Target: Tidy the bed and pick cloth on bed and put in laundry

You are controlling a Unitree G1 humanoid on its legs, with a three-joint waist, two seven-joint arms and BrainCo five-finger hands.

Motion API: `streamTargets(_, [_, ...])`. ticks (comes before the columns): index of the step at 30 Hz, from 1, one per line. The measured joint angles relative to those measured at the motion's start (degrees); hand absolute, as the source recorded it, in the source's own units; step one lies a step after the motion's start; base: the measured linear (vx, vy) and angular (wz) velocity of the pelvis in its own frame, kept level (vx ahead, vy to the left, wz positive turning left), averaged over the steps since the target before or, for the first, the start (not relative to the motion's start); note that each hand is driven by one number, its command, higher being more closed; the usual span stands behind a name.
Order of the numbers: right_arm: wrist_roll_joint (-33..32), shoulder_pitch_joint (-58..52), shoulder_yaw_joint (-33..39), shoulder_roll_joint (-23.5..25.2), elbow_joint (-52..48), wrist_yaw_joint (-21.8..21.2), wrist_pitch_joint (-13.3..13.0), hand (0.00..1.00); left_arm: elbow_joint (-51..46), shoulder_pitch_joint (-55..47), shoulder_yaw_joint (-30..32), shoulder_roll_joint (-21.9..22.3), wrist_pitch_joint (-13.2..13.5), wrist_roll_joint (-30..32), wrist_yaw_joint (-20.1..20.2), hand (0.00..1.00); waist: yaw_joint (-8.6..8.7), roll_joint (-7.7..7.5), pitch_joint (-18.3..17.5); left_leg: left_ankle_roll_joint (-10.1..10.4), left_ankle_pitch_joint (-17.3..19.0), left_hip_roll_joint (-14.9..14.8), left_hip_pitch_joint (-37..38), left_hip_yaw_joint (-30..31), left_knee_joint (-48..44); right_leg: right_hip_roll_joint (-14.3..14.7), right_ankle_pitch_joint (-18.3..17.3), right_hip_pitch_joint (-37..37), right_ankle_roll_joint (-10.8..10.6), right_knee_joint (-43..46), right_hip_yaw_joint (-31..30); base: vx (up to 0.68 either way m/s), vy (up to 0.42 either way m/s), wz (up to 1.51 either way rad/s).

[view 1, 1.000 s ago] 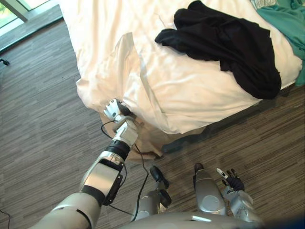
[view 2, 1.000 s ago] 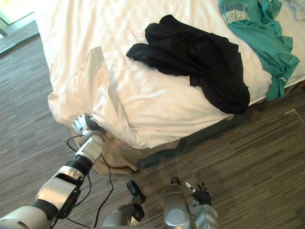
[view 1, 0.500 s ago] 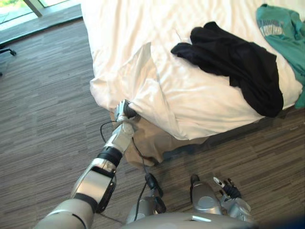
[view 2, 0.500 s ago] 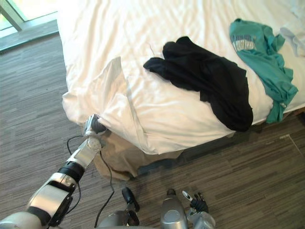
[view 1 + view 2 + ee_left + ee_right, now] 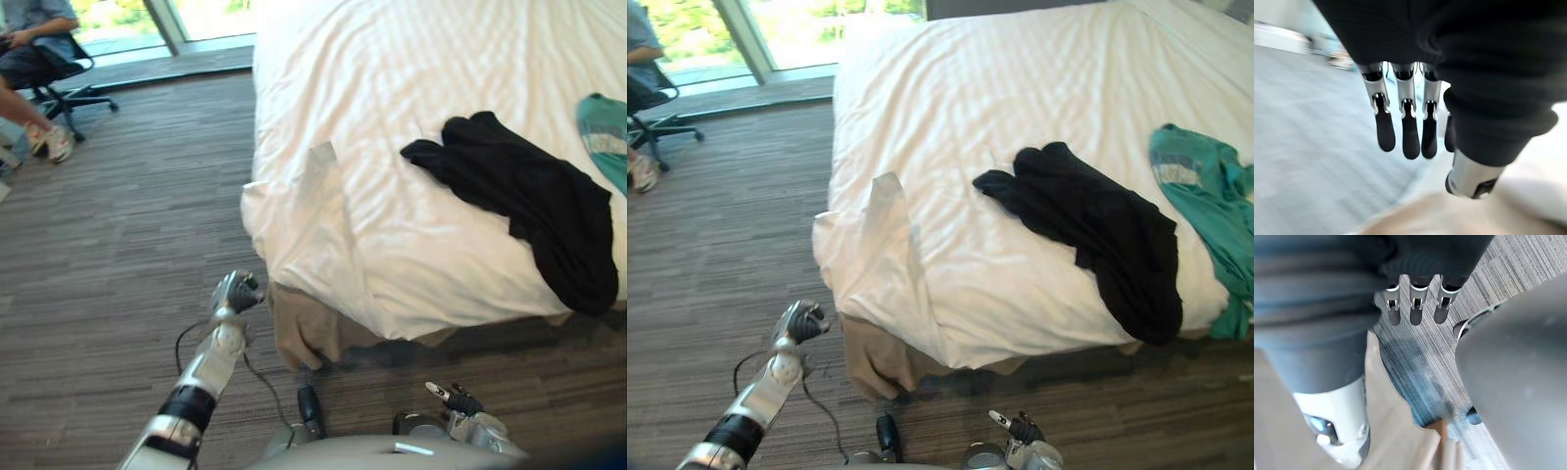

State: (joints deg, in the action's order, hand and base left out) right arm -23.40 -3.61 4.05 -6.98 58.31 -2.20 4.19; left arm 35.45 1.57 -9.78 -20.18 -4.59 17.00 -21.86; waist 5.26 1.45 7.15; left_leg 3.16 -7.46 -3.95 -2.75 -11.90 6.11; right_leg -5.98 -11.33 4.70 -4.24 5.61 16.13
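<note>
Limp black cloth (image 5: 529,201) lay diagonally across the wrinkled white sheet (image 5: 392,108) to its near edge, while left hand (image 5: 235,291) reached out by the bed's near corner and right hand (image 5: 457,400) hung slack, both empty.

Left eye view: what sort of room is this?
Probably a bedroom, perhaps a hotel room: a large bed with white sheets, a black garment and a teal garment lying on it, and a tall window.
</note>
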Motion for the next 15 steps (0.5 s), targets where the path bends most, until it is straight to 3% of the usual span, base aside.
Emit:
streamTargets(5, [0.0, 1.1, 1.3, 0.2, 2.6, -2.4, 0.4, 0.0, 12.4, -7.7, 6.4, 5.6, -0.1, -7.2, -5.2, 0.0, -2.56, -2.46, -1.1, -0.2, 0.8, 1.0, 1.3, 0.5, 0.0, -0.4, 0.0, 2.1, 0.0, -1.1, 0.6, 0.03, 0.0, 0.08])
streamTargets(10, [0.1, 1.3, 2.5, 0.4, 4.3, -4.0, 0.1, 0.0, 21.1, -10.7, 11.9, 9.3, -0.1, -17.0, -5.9, 0.0, -3.12, -3.04, -1.4, -0.2, 1.0, 1.7, 2.1, 1.8, 0.0, -0.9, 0.0, 3.9, 0.0, -1.6, 2.0, 0.0, 0.007, 0.13])
streamTargets(12, [1.3, 1.4, 3.4, 0.5, 5.2, -4.6, -0.3, 0.0, 22.2, -11.5, 15.2, 10.2, 0.6, -23.0, -4.6, 0.0, -3.25, -3.0, -1.4, -0.3, 1.1, 1.9, 2.6, 1.8, 0.0, -1.0, 0.0, 4.4, -0.1, -1.6, 2.0, 0.0, 0.0, 0.0])
streamTargets(15, [2.3, 1.4, 4.2, 0.5, 5.3, -5.4, -0.3, 0.0, 22.0, -12.6, 18.2, 10.8, 4.6, -26.0, -3.5, 0.0, -3.43, -2.87, -1.3, -0.4, 1.3, 2.1, 3.8, 1.9, 0.0, -1.3, -0.1, 5.6, -0.3, -1.8, 2.1, 0.0, 0.0, 0.0])
